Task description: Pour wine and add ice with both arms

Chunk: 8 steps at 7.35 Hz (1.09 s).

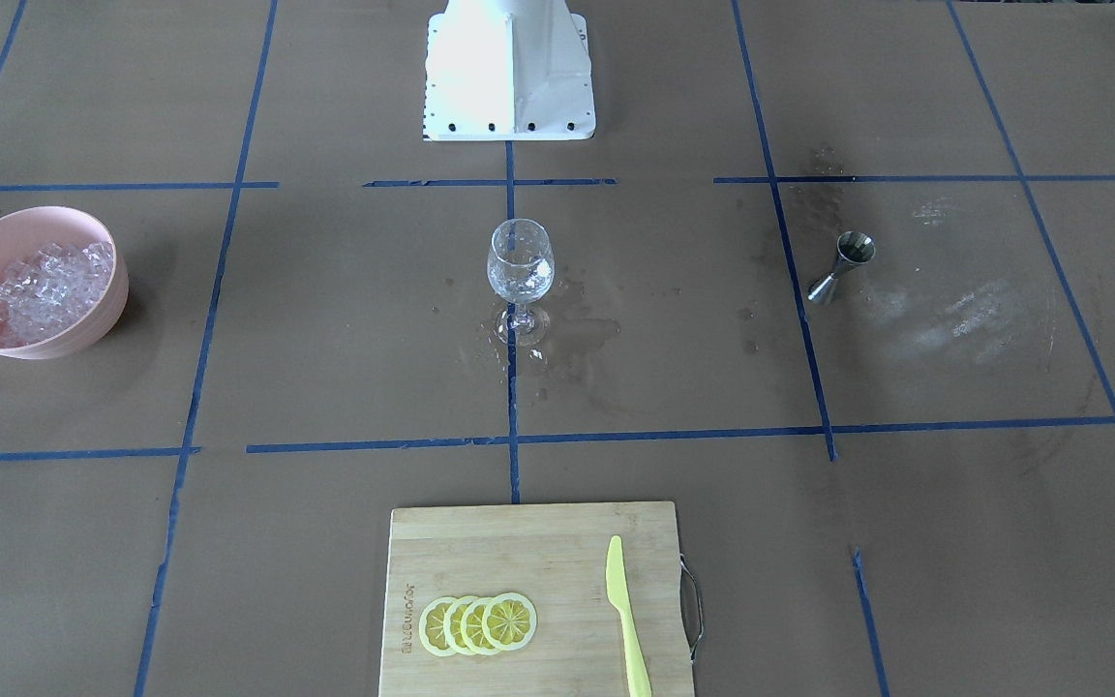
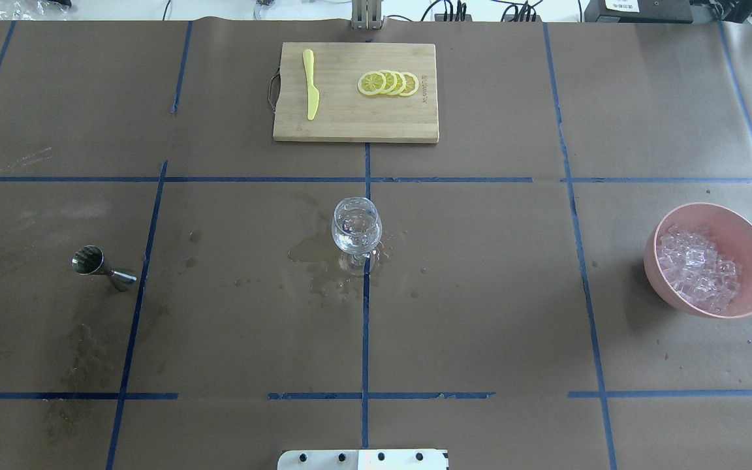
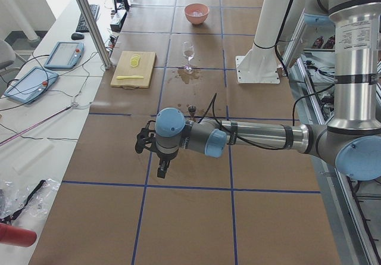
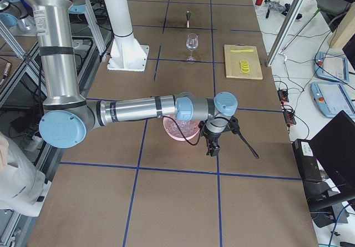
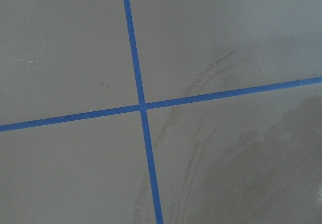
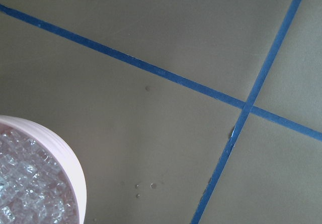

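Observation:
The wine glass [image 1: 520, 266] [image 2: 356, 228] stands upright at the table's middle with clear, glinting contents in its bowl; I cannot tell wine from ice in it. A pink bowl [image 1: 117, 300] [image 2: 653, 271] [image 6: 75, 183] heaped with ice [image 1: 49, 286] [image 2: 699, 271] sits on my right side. A steel jigger [image 1: 843, 266] [image 2: 102, 266] stands on my left side. My left gripper [image 3: 162, 168] hangs over the table's left end, nearer than the jigger. My right gripper [image 4: 212, 146] hangs just beyond the bowl [image 4: 177, 133]. Open or shut, I cannot tell for either.
A wet patch [image 2: 314, 258] spreads around the glass's foot. A wooden cutting board [image 2: 350, 124] with lemon slices [image 2: 389, 83] and a yellow knife [image 2: 311, 85] lies at the far middle. The white pedestal [image 1: 509, 73] stands on the near side of the glass.

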Available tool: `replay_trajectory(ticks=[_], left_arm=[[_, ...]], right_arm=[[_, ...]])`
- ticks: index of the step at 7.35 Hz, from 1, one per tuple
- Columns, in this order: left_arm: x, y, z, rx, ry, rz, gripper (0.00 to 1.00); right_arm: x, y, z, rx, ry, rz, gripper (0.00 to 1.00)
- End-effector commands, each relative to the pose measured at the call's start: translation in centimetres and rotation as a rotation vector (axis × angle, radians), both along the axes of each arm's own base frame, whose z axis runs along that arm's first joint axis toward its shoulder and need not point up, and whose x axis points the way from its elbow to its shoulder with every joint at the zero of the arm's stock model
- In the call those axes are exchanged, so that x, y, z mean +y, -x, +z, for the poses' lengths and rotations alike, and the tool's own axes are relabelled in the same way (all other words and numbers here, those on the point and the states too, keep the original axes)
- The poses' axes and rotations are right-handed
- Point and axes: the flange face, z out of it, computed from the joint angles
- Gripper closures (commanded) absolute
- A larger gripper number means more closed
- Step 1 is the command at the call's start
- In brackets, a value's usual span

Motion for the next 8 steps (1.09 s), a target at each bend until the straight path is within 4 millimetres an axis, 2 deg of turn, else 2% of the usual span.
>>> replay_trajectory(ticks=[1, 2, 4, 5, 8], left_arm=[[2.3, 0.5, -1.7, 0.001, -0.029, -0.011, 0.0], [2.4, 0.6, -2.5, -0.001, -0.044, -0.013, 0.0], [2.8, 0.5, -2.2, -0.005, -0.04, -0.012, 0.0], [3.0, 0.4, -3.3, -0.001, -0.06, -0.012, 0.0], [2.7, 0.4, -4.6, -0.003, -0.127, -0.007, 0.0]], right_arm=[[-0.1, 0.1, -0.2, -0.008, -0.002, 0.0, 0.0], [-0.1, 0.1, -0.2, -0.007, -0.004, 0.0, 0.0], [-0.2, 0.1, -0.3, -0.007, -0.003, 0.001, 0.0], [-0.1, 0.1, -0.3, -0.006, -0.001, 0.005, 0.0], [-0.1, 0.0, -0.1, -0.004, 0.004, 0.007, 0.0]])
